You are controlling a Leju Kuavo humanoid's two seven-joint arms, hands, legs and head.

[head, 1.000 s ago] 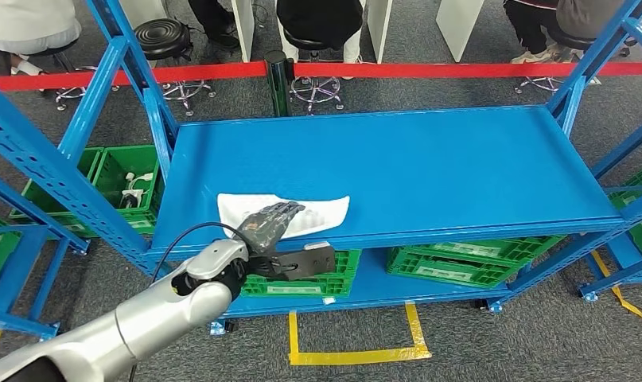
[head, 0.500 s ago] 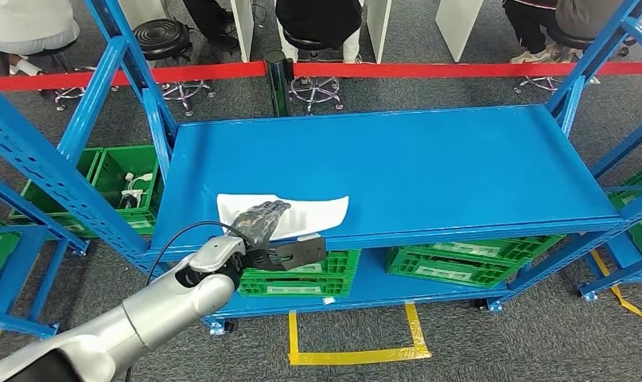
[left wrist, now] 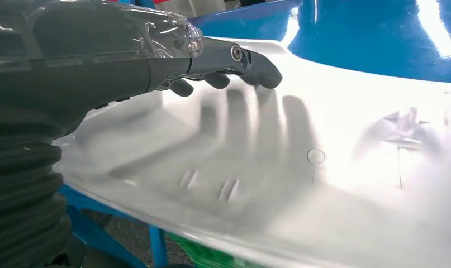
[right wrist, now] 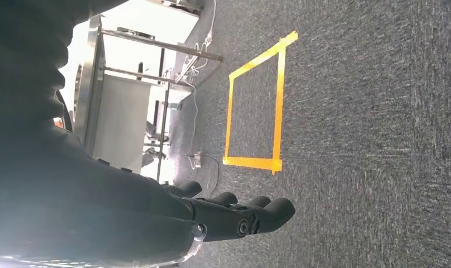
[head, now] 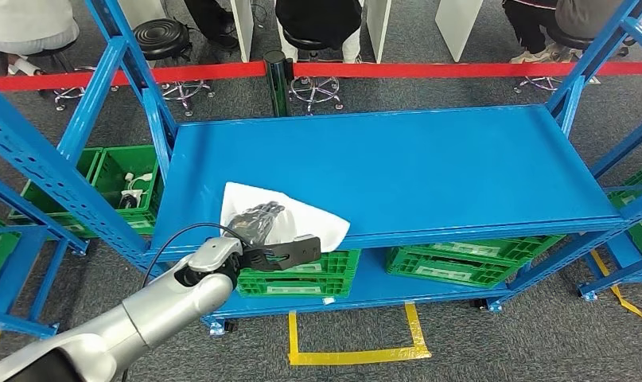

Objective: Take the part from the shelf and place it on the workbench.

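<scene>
The part is a curved white moulded piece (head: 305,216) at the front left of the blue shelf deck (head: 429,167). It sits tilted, its left and back edges raised off the deck. My left hand (head: 263,232) is open at its front edge, dark fingers over the top and the thumb reaching beneath at the shelf lip. In the left wrist view the fingers (left wrist: 251,58) stretch over the glossy white part (left wrist: 323,167) and cast a shadow on it. My right hand (right wrist: 234,215) hangs above the grey floor, fingers stretched out, holding nothing.
Green crates (head: 453,267) stand on the lower shelf, and another (head: 118,179) to the left. Blue uprights (head: 55,167) frame the shelf. A yellow tape square (head: 357,338) marks the floor in front. A red barrier tape (head: 461,70) and seated people are behind.
The white part lay flat on the deck before; now it is tipped up, its far and left edges raised. My left hand has shifted slightly left and toward me with it.
</scene>
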